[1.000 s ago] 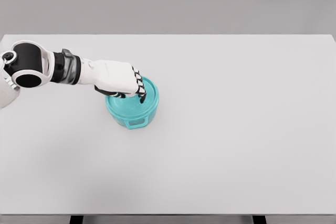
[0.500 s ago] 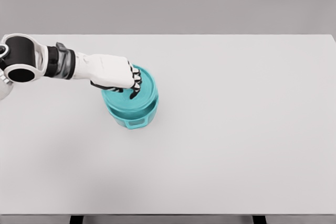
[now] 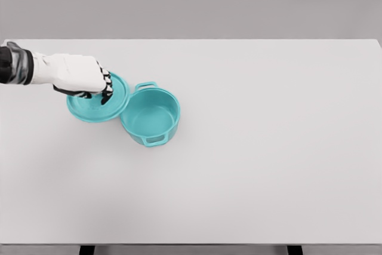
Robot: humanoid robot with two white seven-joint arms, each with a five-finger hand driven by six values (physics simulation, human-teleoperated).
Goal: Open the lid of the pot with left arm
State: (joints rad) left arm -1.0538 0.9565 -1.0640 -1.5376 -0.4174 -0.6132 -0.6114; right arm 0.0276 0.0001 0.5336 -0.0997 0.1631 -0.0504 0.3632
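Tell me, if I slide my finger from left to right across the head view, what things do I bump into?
left hand → lid held in its fingers → open pot → bare stretch of the table.

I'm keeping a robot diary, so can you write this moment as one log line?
left hand: holding lid | lid: off, left of pot | pot: open, on table | right hand: unseen
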